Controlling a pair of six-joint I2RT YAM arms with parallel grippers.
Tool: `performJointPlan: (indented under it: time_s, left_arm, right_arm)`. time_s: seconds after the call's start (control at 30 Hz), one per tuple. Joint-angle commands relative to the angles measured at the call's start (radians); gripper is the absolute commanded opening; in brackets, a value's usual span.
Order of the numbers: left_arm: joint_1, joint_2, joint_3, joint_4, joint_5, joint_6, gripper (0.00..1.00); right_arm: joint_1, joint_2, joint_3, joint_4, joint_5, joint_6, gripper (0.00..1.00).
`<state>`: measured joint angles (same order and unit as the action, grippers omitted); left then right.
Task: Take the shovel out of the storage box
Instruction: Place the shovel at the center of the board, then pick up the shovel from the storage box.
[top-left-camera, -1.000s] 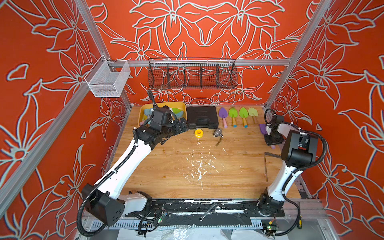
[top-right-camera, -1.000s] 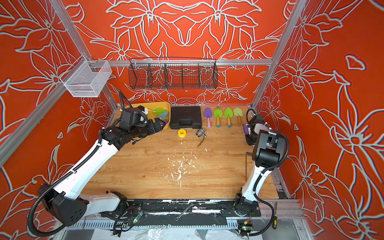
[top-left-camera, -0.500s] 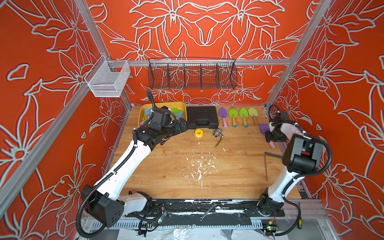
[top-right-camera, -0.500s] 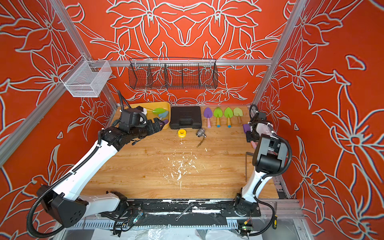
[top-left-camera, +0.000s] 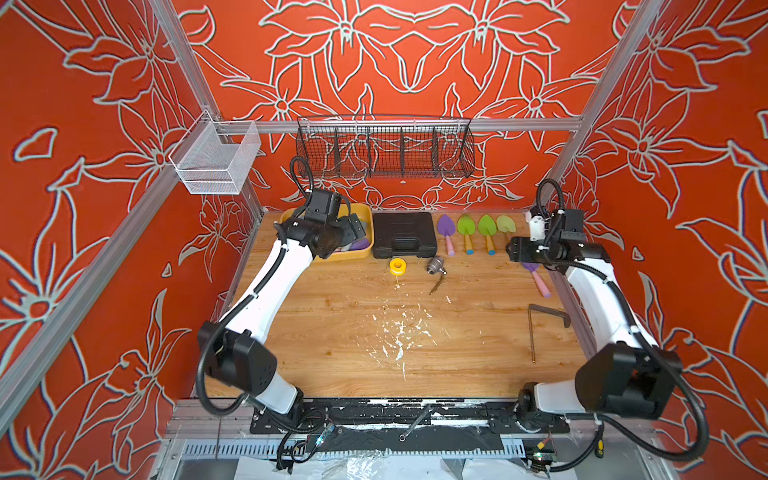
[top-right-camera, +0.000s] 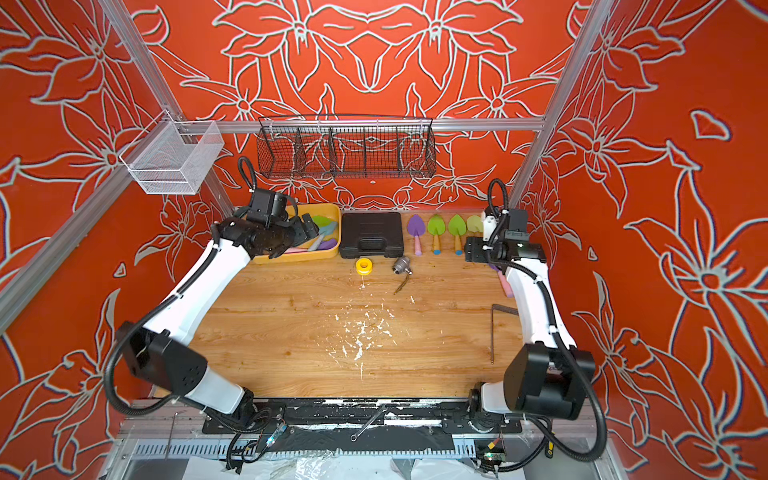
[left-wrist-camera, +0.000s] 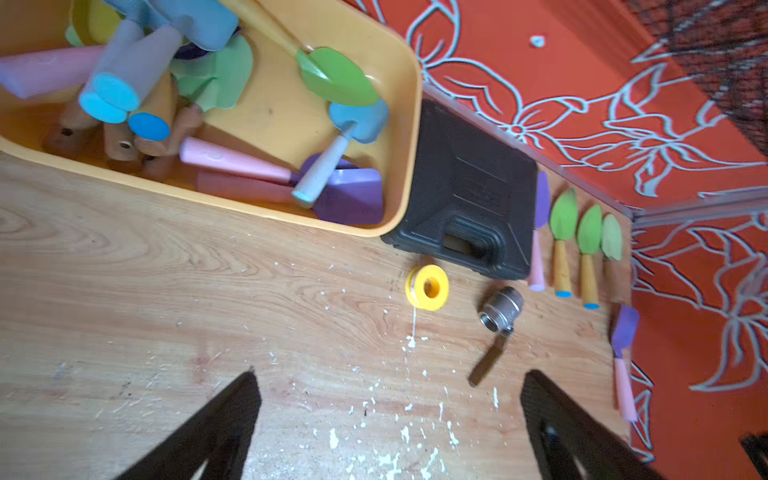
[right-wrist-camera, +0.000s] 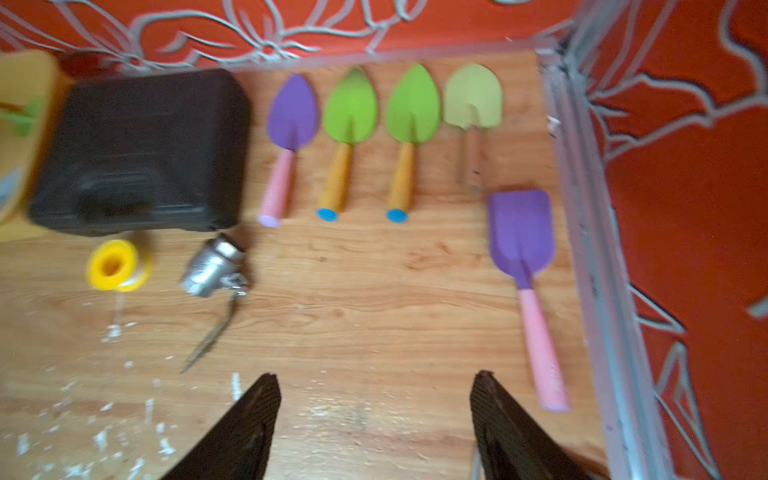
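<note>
Yellow plastic storage box (left-wrist-camera: 270, 108) stands at the back left of the wooden table (top-left-camera: 353, 332), right beside the black tool case (top-left-camera: 404, 235), and it holds a heap of toy shovels (left-wrist-camera: 336, 79); the left hand (left-wrist-camera: 388, 374) hangs over it, opened wide and empty. Right hand (right-wrist-camera: 376, 376) is also spread and grasps nothing; the square purple shovel (right-wrist-camera: 521, 237) lies flat on the table near it by the right edge, in front of a row of 4 shovels (right-wrist-camera: 351, 112).
</note>
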<state>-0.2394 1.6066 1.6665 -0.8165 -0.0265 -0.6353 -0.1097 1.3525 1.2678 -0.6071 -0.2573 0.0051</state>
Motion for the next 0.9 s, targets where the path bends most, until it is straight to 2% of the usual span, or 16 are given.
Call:
performJointPlan:
  time_s: [0.0, 0.17, 0.33, 0.5, 0.6, 0.87]
  left_arm:
    - [0.047, 0.115, 0.096, -0.155, -0.056, 0.038, 1.00]
    - [0.135, 0.301, 0.308, -0.258, -0.055, 0.150, 0.94]
    - [0.239, 0.450, 0.509, -0.338, -0.042, 0.243, 0.83]
    - [0.297, 0.594, 0.687, -0.423, -0.036, 0.303, 0.72]
    - [0.318, 0.655, 0.738, -0.446, -0.044, 0.326, 0.66]
    - [0.342, 0.727, 0.750, -0.435, -0.108, 0.373, 0.57]
  right_arm:
    - [0.088, -0.063, -0.067, 0.107, -0.126, 0.159, 0.76]
    - [0.207, -0.068, -0.063, 0.094, -0.127, 0.257, 0.76]
    - [0.307, -0.056, -0.063, 0.055, -0.120, 0.250, 0.74]
    - [0.360, -0.039, -0.055, 0.043, -0.115, 0.253, 0.73]
    - [0.386, -0.020, -0.043, 0.042, -0.115, 0.260, 0.73]
    - [0.441, 0.015, -0.030, 0.039, -0.115, 0.268, 0.72]
